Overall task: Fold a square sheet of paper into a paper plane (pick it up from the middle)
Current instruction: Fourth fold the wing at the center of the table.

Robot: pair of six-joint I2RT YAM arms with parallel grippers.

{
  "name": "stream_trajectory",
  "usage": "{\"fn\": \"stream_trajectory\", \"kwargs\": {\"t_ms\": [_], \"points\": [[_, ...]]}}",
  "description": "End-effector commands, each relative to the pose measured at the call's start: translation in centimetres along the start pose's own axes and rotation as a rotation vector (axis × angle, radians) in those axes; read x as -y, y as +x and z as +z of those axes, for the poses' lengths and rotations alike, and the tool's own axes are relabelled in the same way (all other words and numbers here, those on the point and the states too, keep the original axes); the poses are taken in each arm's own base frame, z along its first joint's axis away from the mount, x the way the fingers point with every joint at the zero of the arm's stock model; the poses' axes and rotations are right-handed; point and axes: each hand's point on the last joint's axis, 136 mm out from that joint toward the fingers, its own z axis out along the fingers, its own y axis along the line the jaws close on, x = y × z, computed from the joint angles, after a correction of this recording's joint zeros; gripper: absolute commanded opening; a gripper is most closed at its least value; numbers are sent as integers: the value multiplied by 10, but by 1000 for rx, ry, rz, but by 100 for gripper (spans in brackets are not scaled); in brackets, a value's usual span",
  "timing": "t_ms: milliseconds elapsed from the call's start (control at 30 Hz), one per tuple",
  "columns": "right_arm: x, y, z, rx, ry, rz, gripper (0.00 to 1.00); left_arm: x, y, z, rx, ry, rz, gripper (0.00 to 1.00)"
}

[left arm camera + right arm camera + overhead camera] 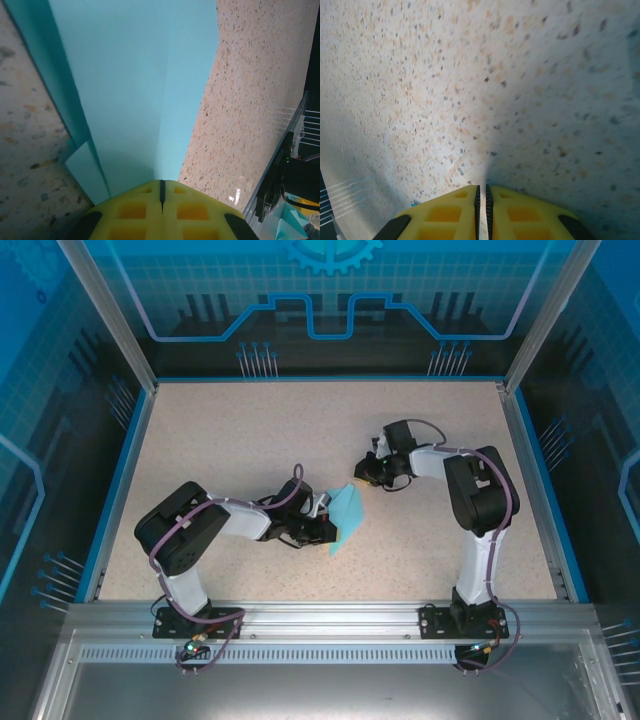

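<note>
The left claw (326,524) is clenched on the near edge of the folded blue paper (347,519), its yellow pads pressed together with the sheet flat under their tips. In the left wrist view the paper (140,90) fans out ahead of that claw (161,202). A crease runs straight away from the pads, and a narrow flap is turned over on one side. The claw likely pins the part-made plane on the speckled table (240,440) so the creases hold their line. The right claw (366,473) hangs just beyond the paper's far tip, apart from it as far as the overhead view shows. In its own wrist view the right claw (481,202) has its pads parted by only a slit. It grasps nothing, and bare tabletop lies ahead of it.
</note>
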Motion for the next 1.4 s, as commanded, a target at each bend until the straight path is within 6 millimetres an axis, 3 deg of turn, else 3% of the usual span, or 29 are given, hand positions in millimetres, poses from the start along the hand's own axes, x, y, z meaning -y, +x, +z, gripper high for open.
{"fn": "stream_trajectory", "kwargs": {"t_ms": [0, 100, 233, 500, 600, 700, 833, 1000, 1200, 1367], "points": [[-3, -12, -14, 50, 10, -26, 15, -103, 76, -6, -186, -374, -155, 0], [-25, -13, -41, 84, -18, -69, 15, -100, 74, -6, -183, -369, -146, 0], [-49, 8, -57, 69, -62, -112, 14, -98, 72, -7, -178, -361, -138, 0], [-56, 67, -27, -43, -71, -97, 10, -87, 64, -5, -172, -329, -123, 0], [-42, 82, -13, -64, -44, -24, 9, -84, 64, -5, -169, -317, -122, 0], [-44, 90, -1, -67, -101, 2, 10, -84, 66, -5, -171, -308, -124, 0], [-30, 109, 10, -113, -27, -13, 10, -84, 68, -3, -182, -298, -127, 0], [12, 117, 9, -128, 186, 18, 10, -82, 68, -5, -180, -289, -118, 0], [-3, 110, 1, -115, 144, -1, 12, -40, 45, -13, -113, -178, -54, 0], [-34, 104, -18, -89, 54, -51, 16, 12, 0, -40, 3, -103, 30, 4]]}}
